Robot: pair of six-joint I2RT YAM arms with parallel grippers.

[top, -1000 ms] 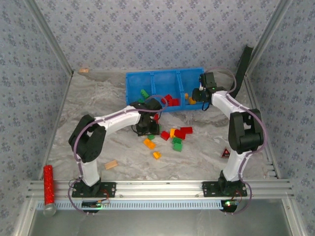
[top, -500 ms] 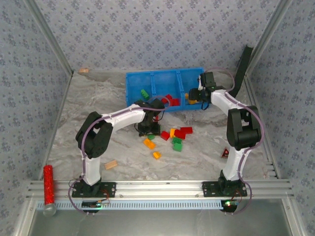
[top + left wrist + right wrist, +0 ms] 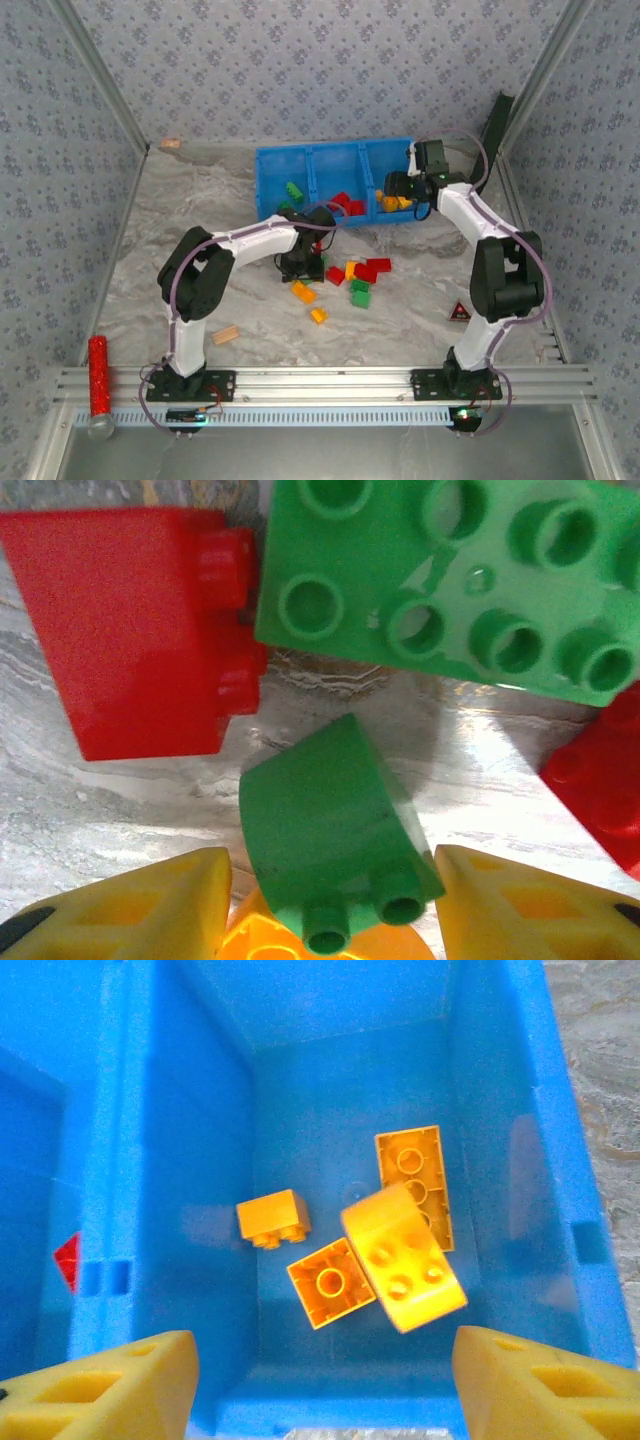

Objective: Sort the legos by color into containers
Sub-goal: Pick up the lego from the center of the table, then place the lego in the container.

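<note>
Right wrist: jaws wide apart, empty, over orange legos (image 3: pixel 405 1270).

Looks to be a robotics lab test cell. Closed in beyond the jaws and to both sides of them by panels (image 3: pixel 320 70) of blue flowered paper set in bare aluminium framing (image 3: pixel 107 80). Beneath the jaws, a marble-print tabletop (image 3: pixel 190 210). Behind them, two white-and-black robot arms (image 3: pixel 245 238) bolted to a slotted aluminium rail (image 3: pixel 320 378).
</note>
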